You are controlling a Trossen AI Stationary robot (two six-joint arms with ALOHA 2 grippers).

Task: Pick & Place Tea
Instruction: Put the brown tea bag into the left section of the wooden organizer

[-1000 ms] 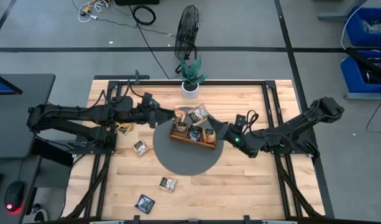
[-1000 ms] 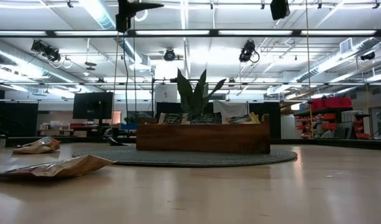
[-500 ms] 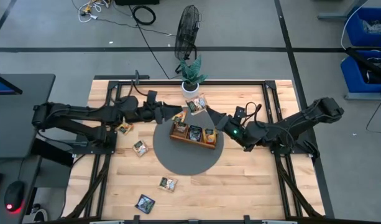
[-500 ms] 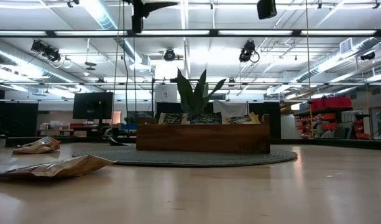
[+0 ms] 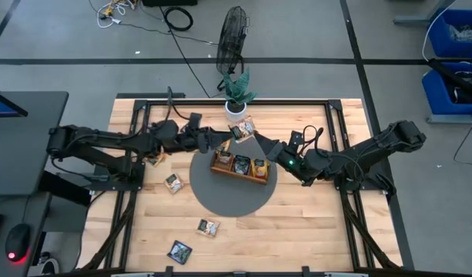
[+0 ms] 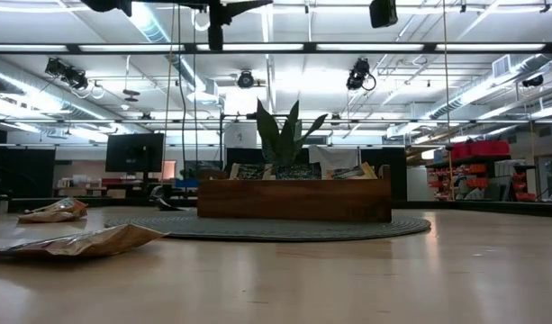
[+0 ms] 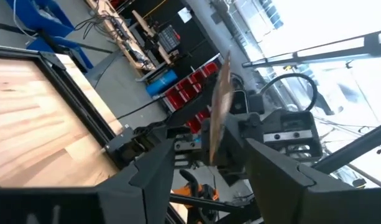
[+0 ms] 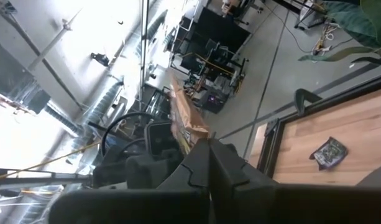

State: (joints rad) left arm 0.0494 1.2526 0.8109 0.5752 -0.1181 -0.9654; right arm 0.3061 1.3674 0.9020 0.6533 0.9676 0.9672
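Note:
A brown-orange tea sachet (image 5: pixel 244 128) hangs in the air over the far side of the wooden tray (image 5: pixel 239 165), between the two grippers. My right gripper (image 5: pixel 258 139) reaches in from the right and is shut on it. My left gripper (image 5: pixel 222 136) comes from the left and is open. In the left wrist view its fingers (image 7: pixel 154 167) stand on either side of the edge-on sachet (image 7: pixel 219 102), apart from it. Other sachets sit in the tray, and several lie flat on the table (image 5: pixel 173 182) (image 5: pixel 208 227) (image 5: pixel 179 250). My right gripper pinches the sachet between its two fingers at its near edge (image 8: pixel 191 137), coming from the table's right and slanting upward. The sachet is lifted clear of the tray. It sticks out past the fingertips toward the left gripper.
The tray stands on a round grey mat (image 5: pixel 234 198). A potted plant (image 5: pixel 236 97) sits at the far edge just behind the grippers, with a fan (image 5: pixel 234 35) beyond it. In the low view, two sachets (image 6: pixel 82 241) (image 6: pixel 53 211) lie left of the mat.
The right gripper has moved toward the far edge, carrying the sachet from over the tray's far row to near the plant. The left gripper has kept moving rightward toward the sachet. The right gripper has stayed shut on it.

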